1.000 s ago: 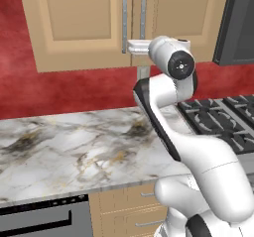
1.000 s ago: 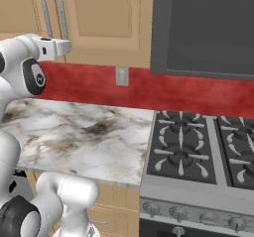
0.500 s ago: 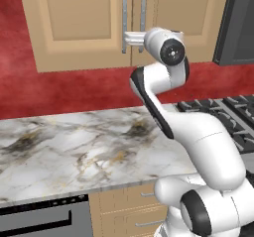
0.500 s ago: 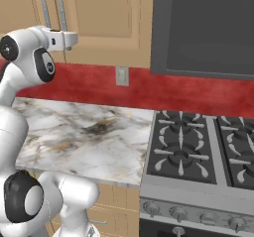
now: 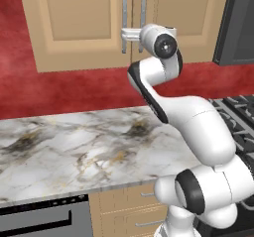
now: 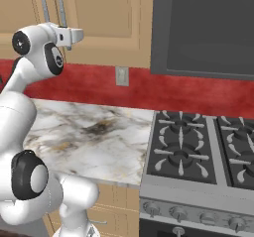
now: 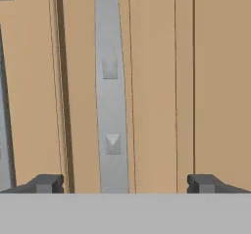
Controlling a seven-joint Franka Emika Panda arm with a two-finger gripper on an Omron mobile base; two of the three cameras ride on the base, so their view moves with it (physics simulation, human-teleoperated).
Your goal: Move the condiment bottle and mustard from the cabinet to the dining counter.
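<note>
The cabinet (image 5: 74, 28) hangs on the wall with both tan doors closed, so the condiment bottle and the mustard are hidden. Its two long silver handles (image 5: 124, 18) run side by side at the door seam. My gripper (image 5: 125, 33) is raised to handle height and points at the doors, also seen from the other side (image 6: 74, 34). In the hand view one silver handle (image 7: 112, 105) stands upright between my open gripper's (image 7: 125, 183) dark fingertips (image 7: 46, 183), close ahead, with nothing held. The dining counter is out of view.
Below the cabinet lies a marble top (image 5: 74, 147) with a black appliance (image 5: 39, 221) under it. A gas stove (image 6: 198, 147) stands to the right under a dark panel (image 6: 203, 28). A wall outlet (image 6: 121, 76) sits on the red backsplash.
The arm has lifted and stretched forward, carrying the open gripper a little higher and closer to the cabinet handles.
</note>
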